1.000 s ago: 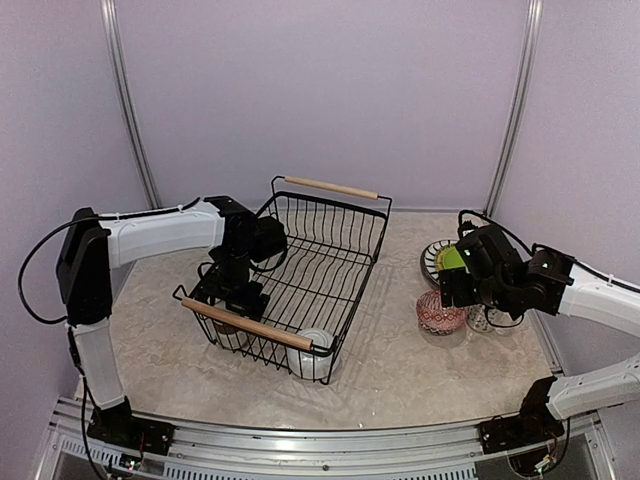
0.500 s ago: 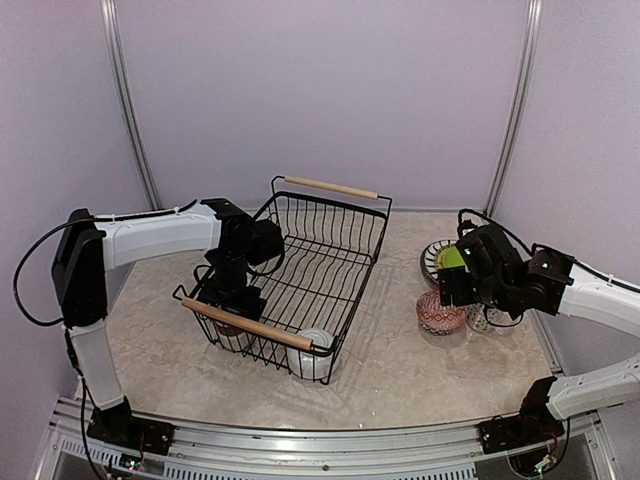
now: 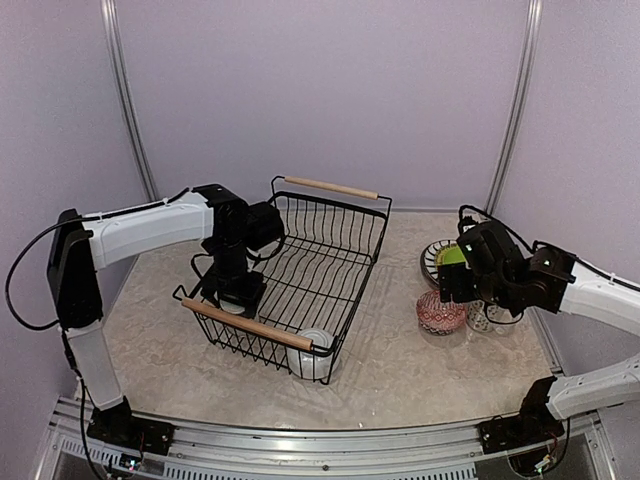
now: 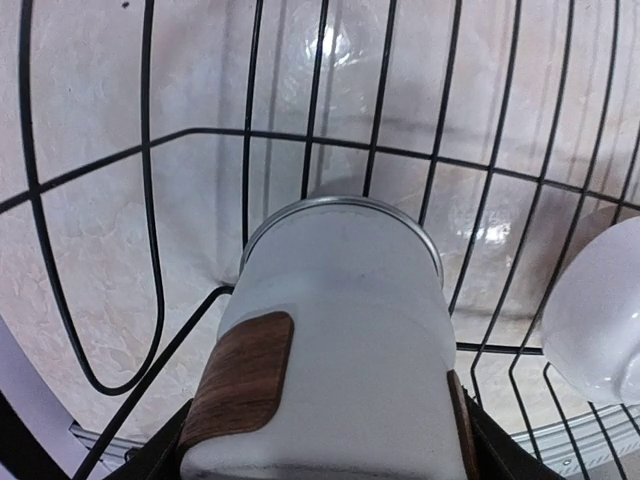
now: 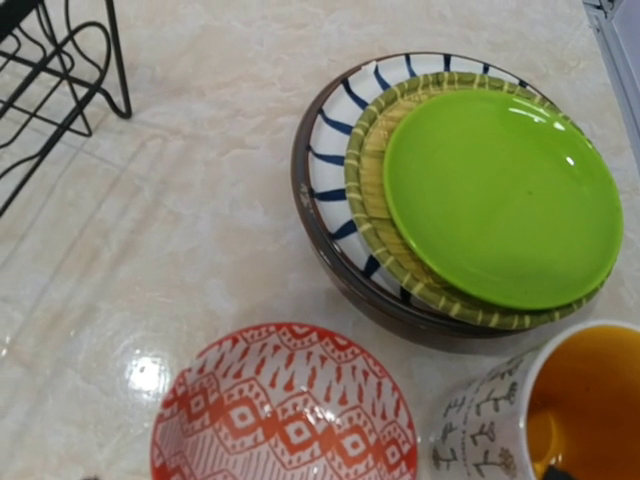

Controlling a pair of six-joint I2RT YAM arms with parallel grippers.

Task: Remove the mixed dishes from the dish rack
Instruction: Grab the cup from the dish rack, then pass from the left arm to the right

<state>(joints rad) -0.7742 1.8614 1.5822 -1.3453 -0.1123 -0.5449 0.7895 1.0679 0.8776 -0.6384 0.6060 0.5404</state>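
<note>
My left fingers [image 4: 492,455] straddle the brown-patched mug [image 4: 340,330] inside the dish rack [image 3: 248,325]; I can't tell if they pinch it. A loose hold could drop it onto the wires. My right fingers [image 3: 452,288], right of the rack, are spread.

Left arm [image 3: 150,225] and right arm [image 3: 605,298]: white link shells, black joints and bases, loose black cable loops [image 3: 10,288]; left tool [image 3: 233,300] and right tool [image 3: 452,295] black, green lamp [image 3: 463,228] lit above the latter.
</note>
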